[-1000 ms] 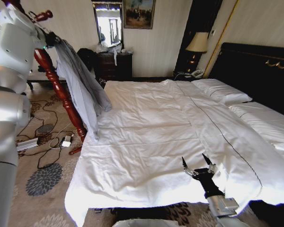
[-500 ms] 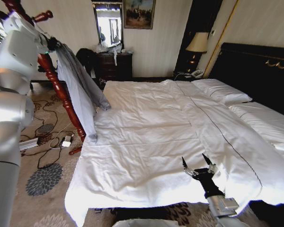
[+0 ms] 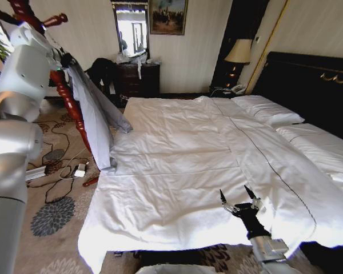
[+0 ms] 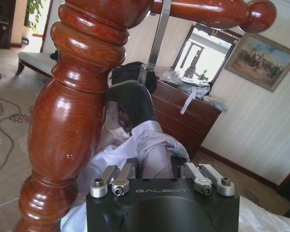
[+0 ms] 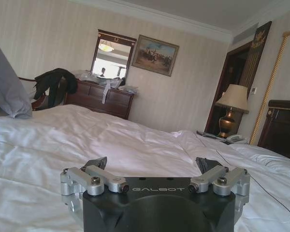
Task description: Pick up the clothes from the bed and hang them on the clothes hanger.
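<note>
Light grey jacket point(image 3: 94, 117) hanging from a hanger hooked on a peg beside the bed's left edge, draped against the red-brown turned wooden post point(image 3: 68, 97) of the clothes hanger, one sleeve end trailing onto the white bed point(image 3: 177, 165). Being let go at the collar by the left gripper point(image 4: 154, 159), raised beside the post, fingers opening. Right gripper point(image 3: 238, 200) parked low over the bed's near edge, fingers spread, grasping nothing.
</note>
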Controlling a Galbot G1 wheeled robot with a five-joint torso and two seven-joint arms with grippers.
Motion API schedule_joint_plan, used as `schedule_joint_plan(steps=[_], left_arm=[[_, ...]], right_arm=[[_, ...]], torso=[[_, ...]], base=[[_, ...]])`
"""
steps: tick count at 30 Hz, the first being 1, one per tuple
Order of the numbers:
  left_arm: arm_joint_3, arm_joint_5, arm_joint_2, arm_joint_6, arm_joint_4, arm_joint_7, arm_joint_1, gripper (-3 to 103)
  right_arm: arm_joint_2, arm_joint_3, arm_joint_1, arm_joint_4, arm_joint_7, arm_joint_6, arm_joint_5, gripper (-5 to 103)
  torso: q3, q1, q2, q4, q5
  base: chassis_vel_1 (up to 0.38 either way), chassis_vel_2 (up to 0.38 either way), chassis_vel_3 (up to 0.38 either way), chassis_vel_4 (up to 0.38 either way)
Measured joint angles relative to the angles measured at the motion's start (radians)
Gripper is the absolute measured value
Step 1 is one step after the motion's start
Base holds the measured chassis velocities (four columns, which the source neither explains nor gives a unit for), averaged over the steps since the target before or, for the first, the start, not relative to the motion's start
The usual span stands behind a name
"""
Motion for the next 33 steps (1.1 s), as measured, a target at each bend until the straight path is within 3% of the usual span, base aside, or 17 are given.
schedule_joint_plan(steps=[1, 3, 6, 8, 9, 12, 18, 24, 33], left_arm=[[0.012, -0.016, 0.023, -0.002, -0.035, -0.014, 0.020, 53], [0.014, -0.028, 0.036, -0.002, -0.051, -0.023, 0.024, 64], [0.020, -0.039, 0.046, 0.000, -0.069, -0.026, 0.025, 68], [0.037, -0.060, 0.063, 0.004, -0.101, -0.037, 0.025, 80], [0.037, -0.060, 0.063, 0.004, -0.101, -0.037, 0.025, 80], [0.090, -0.130, 0.103, 0.016, -0.177, -0.066, 0.034, 95], [0.141, -0.227, 0.189, 0.042, -0.331, -0.118, 0.084, 100], [0.132, -0.279, 0.286, 0.064, -0.476, -0.156, 0.151, 100], [0.111, -0.349, 0.357, 0.082, -0.601, -0.198, 0.198, 100]], right_arm=[[0.000, 0.000, 0.000, 0.000, 0.000, 0.000, 0.000, 100], [0.000, 0.000, 0.000, 0.000, 0.000, 0.000, 0.000, 100], [0.000, 0.000, 0.000, 0.000, 0.000, 0.000, 0.000, 100], [0.000, 0.000, 0.000, 0.000, 0.000, 0.000, 0.000, 100], [0.000, 0.000, 0.000, 0.000, 0.000, 0.000, 0.000, 100], [0.000, 0.000, 0.000, 0.000, 0.000, 0.000, 0.000, 100], [0.000, 0.000, 0.000, 0.000, 0.000, 0.000, 0.000, 100], [0.000, 0.000, 0.000, 0.000, 0.000, 0.000, 0.000, 100], [0.000, 0.000, 0.000, 0.000, 0.000, 0.000, 0.000, 100]], torso=[[0.000, 0.000, 0.000, 0.0003, -0.0009], [0.000, 0.000, 0.000, 0.0008, -0.0009], [0.000, 0.000, 0.000, 0.0003, -0.0002], [0.000, 0.000, 0.000, -0.0001, -0.0003], [0.000, 0.000, 0.000, -0.0001, -0.0003], [0.000, 0.000, 0.000, 0.0004, -0.0002], [0.000, 0.000, 0.000, 0.0002, -0.0003], [0.000, 0.000, 0.000, 0.0007, -0.0006], [0.000, 0.000, 0.000, 0.0003, -0.0003]], base=[[0.000, 0.000, 0.000, 0.000], [0.000, 0.000, 0.000, 0.000], [0.000, 0.000, 0.000, 0.000], [0.000, 0.000, 0.000, 0.000], [0.000, 0.000, 0.000, 0.000], [0.000, 0.000, 0.000, 0.000], [0.000, 0.000, 0.000, 0.000], [0.000, 0.000, 0.000, 0.000], [0.000, 0.000, 0.000, 0.000]])
